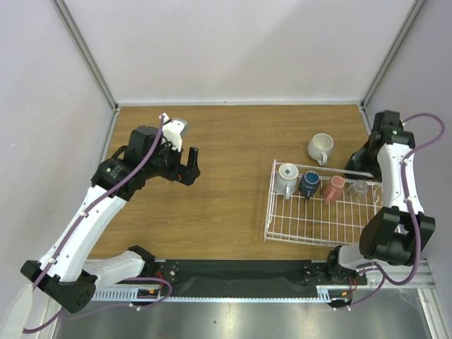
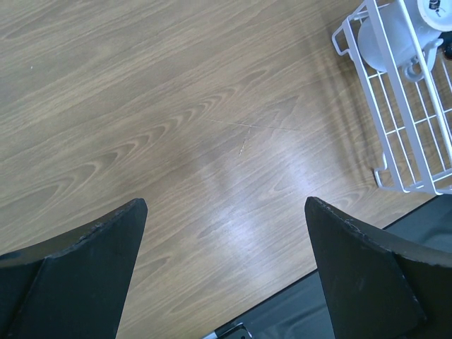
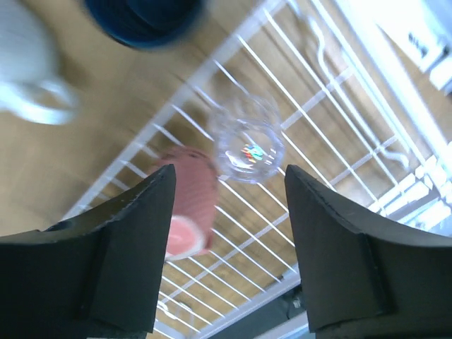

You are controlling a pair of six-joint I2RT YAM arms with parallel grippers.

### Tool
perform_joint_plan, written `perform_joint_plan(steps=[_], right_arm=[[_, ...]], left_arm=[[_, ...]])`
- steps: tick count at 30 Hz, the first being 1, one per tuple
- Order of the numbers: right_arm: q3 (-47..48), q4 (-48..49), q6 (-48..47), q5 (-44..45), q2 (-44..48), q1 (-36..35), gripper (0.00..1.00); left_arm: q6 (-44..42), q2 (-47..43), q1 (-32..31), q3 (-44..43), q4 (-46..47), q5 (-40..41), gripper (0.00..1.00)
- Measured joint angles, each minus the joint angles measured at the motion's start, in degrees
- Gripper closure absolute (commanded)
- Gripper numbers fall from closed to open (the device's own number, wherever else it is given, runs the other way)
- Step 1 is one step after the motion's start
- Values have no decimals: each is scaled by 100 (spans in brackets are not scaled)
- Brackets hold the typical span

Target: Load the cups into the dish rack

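The white wire dish rack (image 1: 311,224) sits at the right front of the table. Along its far side are a pale grey-blue mug (image 1: 287,178), a dark blue mug (image 1: 309,183), a reddish-pink cup (image 1: 333,188) standing upside down and a small clear glass (image 1: 358,188). A cream-white mug (image 1: 321,147) stands on the table just behind the rack. My right gripper (image 1: 355,168) hovers open and empty above the glass (image 3: 248,145) and the pink cup (image 3: 189,205). My left gripper (image 1: 189,166) is open and empty over bare wood, far left of the rack.
The left wrist view shows the rack's near-left corner (image 2: 385,173) and the pale mug (image 2: 392,39) at its top right. The table's dark front edge strip (image 1: 233,272) lies close below the rack. Grey walls enclose the table on three sides.
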State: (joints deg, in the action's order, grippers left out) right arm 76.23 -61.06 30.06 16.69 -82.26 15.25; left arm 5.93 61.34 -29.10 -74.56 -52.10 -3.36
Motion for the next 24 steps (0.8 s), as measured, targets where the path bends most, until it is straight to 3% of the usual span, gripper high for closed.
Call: perform_joint_plan(steps=[6, 13, 19, 24], right_arm=[[796, 498, -234, 144, -94, -131, 41], [1628, 1029, -516, 37, -1488, -131, 39], [1810, 1045, -525, -118, -2308, -162, 41], [1823, 994, -437, -157, -2518, -168, 49]], left_arm=[[0, -63, 0, -2, -20, 0, 0], [0, -81, 0, -24, -153, -2, 0], [7, -179, 0, -81, -251, -4, 0], [13, -177, 0, -199, -280, -7, 0]])
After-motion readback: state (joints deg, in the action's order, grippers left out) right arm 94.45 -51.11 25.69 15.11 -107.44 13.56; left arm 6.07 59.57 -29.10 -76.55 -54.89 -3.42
